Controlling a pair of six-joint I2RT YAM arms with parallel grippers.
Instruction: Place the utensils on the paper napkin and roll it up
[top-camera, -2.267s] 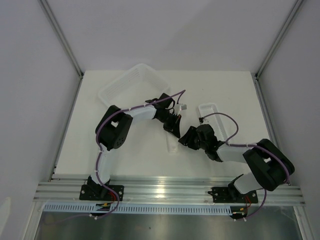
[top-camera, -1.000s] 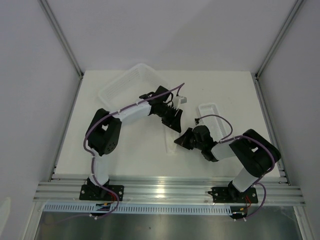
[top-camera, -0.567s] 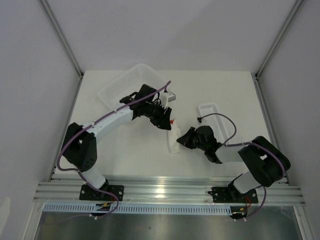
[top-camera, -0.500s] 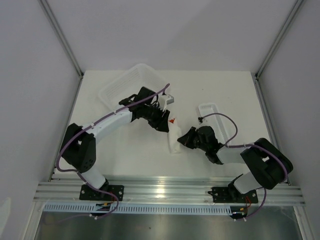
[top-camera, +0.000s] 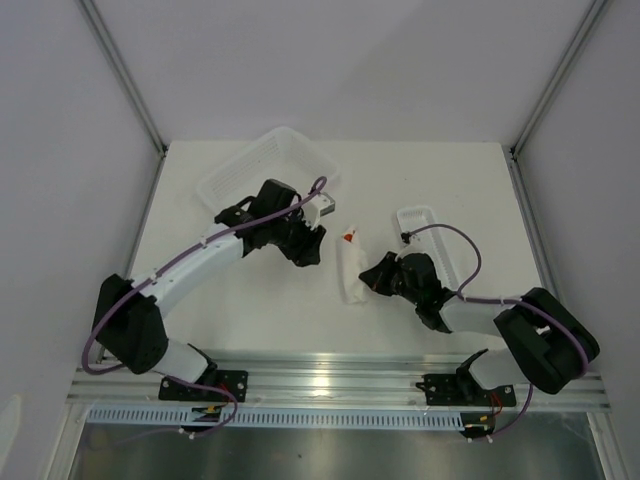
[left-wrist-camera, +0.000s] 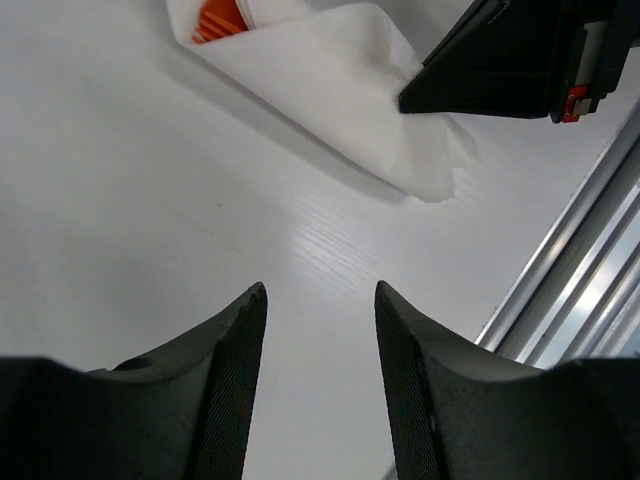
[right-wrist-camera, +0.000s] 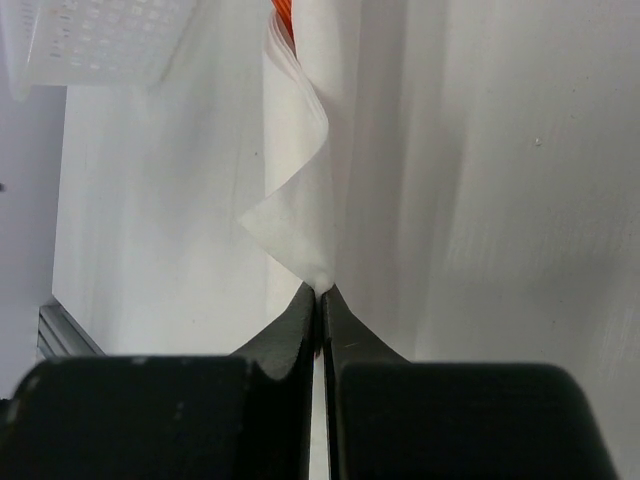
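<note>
– Movement on the left, did you catch it? 2 seconds back both arms were crowded over the paper napkin (top-camera: 350, 278). Now the left gripper (top-camera: 306, 247) has drawn off toward the basket (top-camera: 250, 170), fingers spread and holding nothing.
– I saw. And what it left behind is a narrow white roll lying on the table (top-camera: 280, 310), not a flat sheet.
– So the rolling is about done, I'd say. The utensils (top-camera: 349, 237) are inside, with only an orange-red tip peeking out of the far end.
– How many pieces in there?
– Can't tell, the paper hides the rest.
– And the right gripper (top-camera: 370, 285)?
– Pressed together on the near corner of the napkin, a thin pinch of paper right at the fingertips. The roll runs away from it toward the back of the table, with a loose flap curling up along 1 side.
– So if it lets go, that flap may spring open?
– That's my worry. The left one is well apart from the roll now, so only the right has a grip on it.
</note>
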